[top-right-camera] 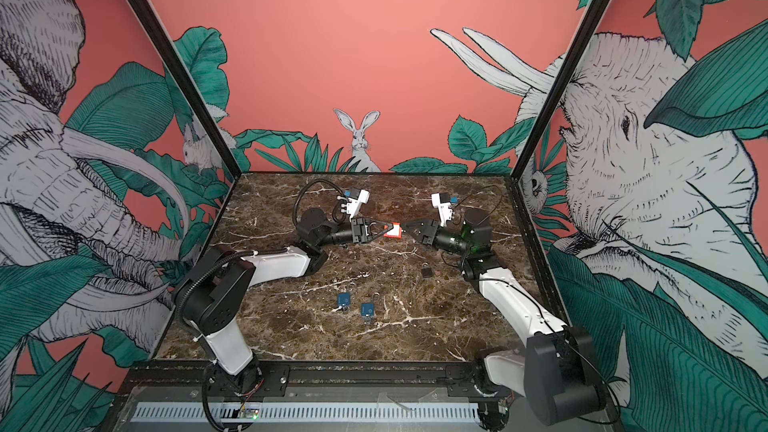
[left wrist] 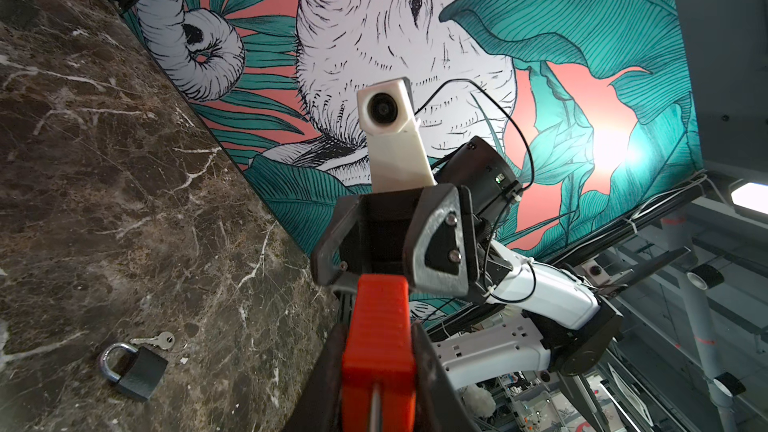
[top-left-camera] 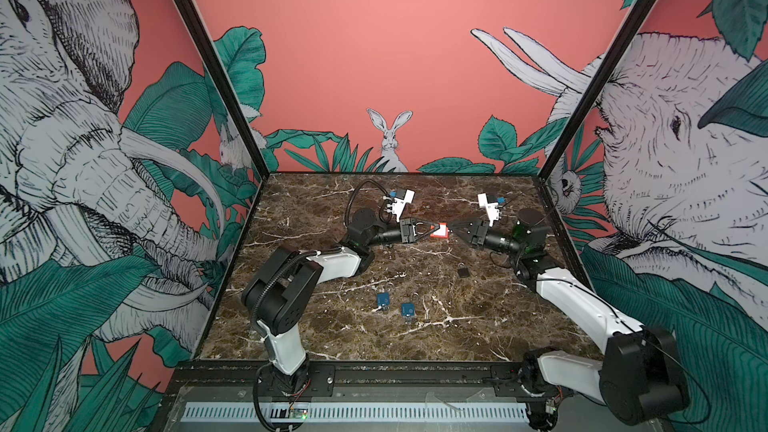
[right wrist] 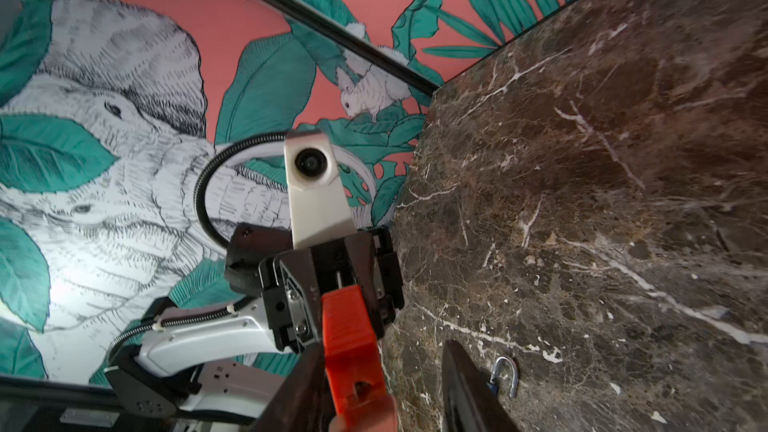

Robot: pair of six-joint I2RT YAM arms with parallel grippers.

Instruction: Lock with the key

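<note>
An orange-red padlock hangs in the air above the far middle of the marble table, between both grippers. My left gripper is shut on the padlock, with both fingers pressed against its sides. My right gripper is open: one finger lies along the padlock and the other stands well apart from it. A small silver key lies on the table beside a dark grey padlock.
The dark grey padlock lies right of centre. Two blue padlocks lie nearer the front. A silver shackle on a blue body shows behind my right finger. Walls close off three sides of the table.
</note>
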